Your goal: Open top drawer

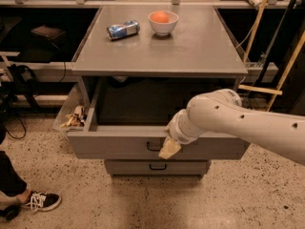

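Observation:
The top drawer (pixel 114 146) is a wide grey drawer pulled far out from under the grey table top; its dark inside shows. Its small black loop handle (pixel 153 148) sits at the middle of the front. My gripper (pixel 168 149) hangs from the white arm that comes in from the right, right at the handle's right end, touching the drawer front. A narrower grey drawer (pixel 157 167) with the same black handle sits closed below.
On the table top (pixel 190 46) lie a blue can (pixel 123 29) on its side and a white bowl (pixel 163 22) holding an orange thing. A clear bin (pixel 71 114) with scraps stands left of the drawer. A person's shoe (pixel 40 202) is at the lower left. Wooden poles lean at the right.

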